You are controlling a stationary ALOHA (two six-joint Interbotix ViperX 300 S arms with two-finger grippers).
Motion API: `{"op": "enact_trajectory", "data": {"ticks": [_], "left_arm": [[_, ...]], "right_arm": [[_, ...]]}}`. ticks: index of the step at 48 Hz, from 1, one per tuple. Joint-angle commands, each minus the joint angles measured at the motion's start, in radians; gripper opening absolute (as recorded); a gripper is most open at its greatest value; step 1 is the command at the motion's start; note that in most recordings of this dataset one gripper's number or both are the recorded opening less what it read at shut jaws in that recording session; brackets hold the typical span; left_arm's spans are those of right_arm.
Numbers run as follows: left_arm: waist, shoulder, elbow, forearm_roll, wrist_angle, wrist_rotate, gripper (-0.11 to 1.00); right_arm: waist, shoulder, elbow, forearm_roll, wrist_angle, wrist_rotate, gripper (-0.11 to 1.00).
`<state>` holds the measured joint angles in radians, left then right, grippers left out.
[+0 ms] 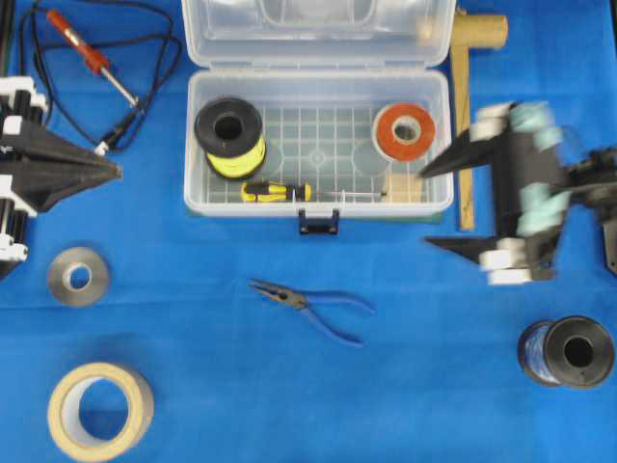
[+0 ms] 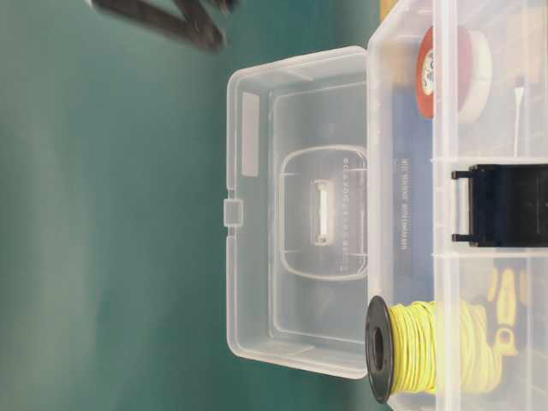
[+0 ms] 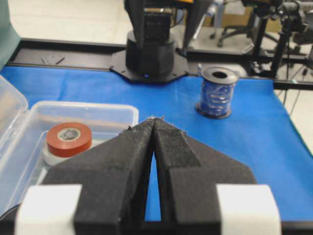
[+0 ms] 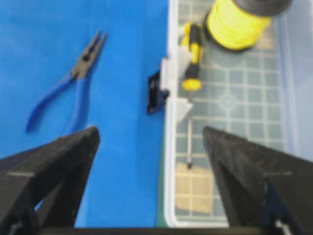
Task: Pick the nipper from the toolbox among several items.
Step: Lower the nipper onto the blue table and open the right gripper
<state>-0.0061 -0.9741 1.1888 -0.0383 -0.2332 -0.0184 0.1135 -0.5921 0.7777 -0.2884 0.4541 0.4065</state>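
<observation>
Overhead: the blue-handled nipper (image 1: 310, 307) lies on the blue table (image 1: 193, 405), just outside the clear plastic toolbox (image 1: 318, 204). Left wrist: the left tool (image 3: 154, 121) is closed, empty. Right wrist: the right tool (image 4: 149, 142) gapes wide, holding nothing.

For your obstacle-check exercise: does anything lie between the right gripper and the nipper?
Nothing visible does. The nipper lies alone on the blue cloth in front of the toolbox, outside it. The open right gripper hovers by the toolbox's right end, bare cloth between.

Overhead looks straight down; table-level sits close, rotated sideways; both share the toolbox (image 1: 318, 145) with wrist views
</observation>
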Motion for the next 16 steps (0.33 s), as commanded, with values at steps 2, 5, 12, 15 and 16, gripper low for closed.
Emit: {"op": "enact_trajectory", "data": {"ticks": [2,5,12,15,16], "left_arm": [[0.002,0.008,-0.008,-0.002,-0.005,-0.002,0.00],[0.000,0.008,-0.006,-0.002,-0.005,-0.002,0.00],[0.000,0.009,-0.002,-0.002,-0.003,-0.002,0.00],[0.000,0.009,0.000,-0.003,-0.005,-0.002,0.00],[-0.002,0.008,0.000,-0.002,-0.003,-0.002,0.00]], "right_arm": [[-0.023,-0.141,0.103,-0.006,-0.066,0.003,0.84],[-0.041,-0.221,0.170,-0.005,-0.110,0.006,0.84],[-0.078,-0.390,0.313,-0.002,-0.213,0.017,0.84],[-0.086,-0.439,0.357,-0.002,-0.236,0.018,0.84],[-0.087,-0.453,0.371,-0.002,-0.244,0.020,0.84]]}}
